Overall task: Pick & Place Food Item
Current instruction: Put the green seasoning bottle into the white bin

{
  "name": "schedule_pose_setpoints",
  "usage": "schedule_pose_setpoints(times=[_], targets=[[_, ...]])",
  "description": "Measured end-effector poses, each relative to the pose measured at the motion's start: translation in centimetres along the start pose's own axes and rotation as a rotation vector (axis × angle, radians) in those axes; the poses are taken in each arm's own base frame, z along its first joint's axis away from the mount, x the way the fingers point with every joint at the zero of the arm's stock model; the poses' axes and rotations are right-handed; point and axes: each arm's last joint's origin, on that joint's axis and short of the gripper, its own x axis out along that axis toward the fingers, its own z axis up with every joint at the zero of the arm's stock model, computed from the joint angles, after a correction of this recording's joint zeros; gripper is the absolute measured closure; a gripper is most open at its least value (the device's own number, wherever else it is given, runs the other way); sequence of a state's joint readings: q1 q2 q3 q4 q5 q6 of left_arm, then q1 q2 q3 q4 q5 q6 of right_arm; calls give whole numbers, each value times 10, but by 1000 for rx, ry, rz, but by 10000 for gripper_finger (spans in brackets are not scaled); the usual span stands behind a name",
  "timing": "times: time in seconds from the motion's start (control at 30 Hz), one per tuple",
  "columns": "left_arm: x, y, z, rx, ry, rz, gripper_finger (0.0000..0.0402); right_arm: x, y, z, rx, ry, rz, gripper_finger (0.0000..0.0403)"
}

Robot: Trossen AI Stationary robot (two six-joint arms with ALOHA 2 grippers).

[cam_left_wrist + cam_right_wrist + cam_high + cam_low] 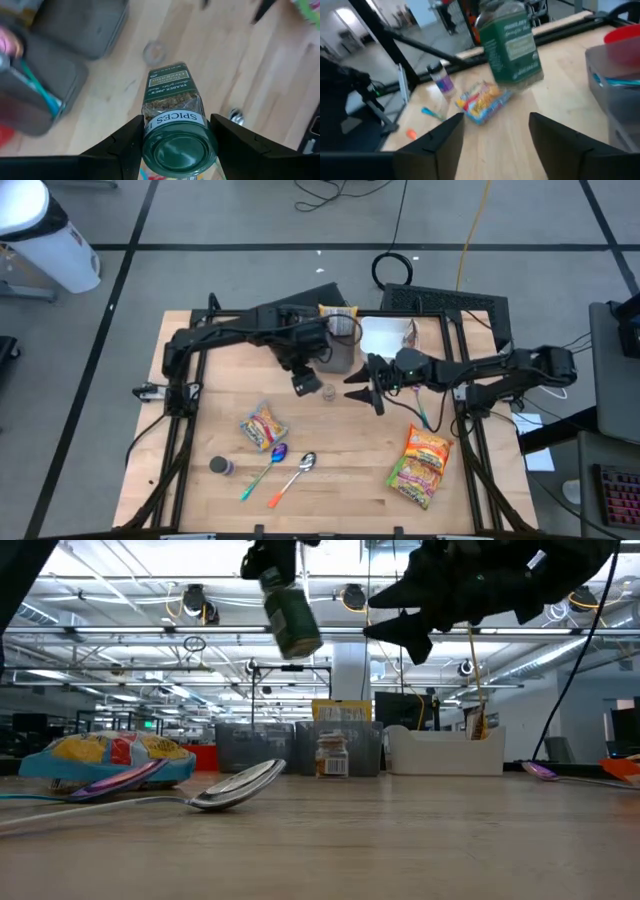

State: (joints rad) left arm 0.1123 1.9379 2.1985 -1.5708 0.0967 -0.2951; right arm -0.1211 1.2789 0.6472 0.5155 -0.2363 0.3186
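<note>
Left hand [175, 145] clamped on green spice jar [173, 115] holding dried herbs, right hand [495, 135] fingers apart, empty

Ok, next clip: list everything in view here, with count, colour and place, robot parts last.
spice jar: one, green label and lid, held in the air above the table's middle
snack packets: four, yellow, orange and green, one front left, two front right, one in a bin at the back
spoons: three, one purple-bowled and one silver front left, one purple-bowled on the right
small bottle: one, dark cap, front left
bins: grey, at the back
white tray: one, at the back
table: one, light wood
left gripper: shut on the spice jar
right gripper: open, empty, beside the jar
</note>
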Motion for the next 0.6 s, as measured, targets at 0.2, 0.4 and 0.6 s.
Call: schedule_pose_setpoints(times=[0.2,0.4,0.6], targets=[[-4,-11,7,61,-37,-33,191,8,-1,-2,8,-31,15,119],[-4,-22,3,123,-31,-56,191,13,1,1,-17,-102,45,83],[-3,-36,5,204,-97,-67,191,14,2,6,16,-118,62,68]])
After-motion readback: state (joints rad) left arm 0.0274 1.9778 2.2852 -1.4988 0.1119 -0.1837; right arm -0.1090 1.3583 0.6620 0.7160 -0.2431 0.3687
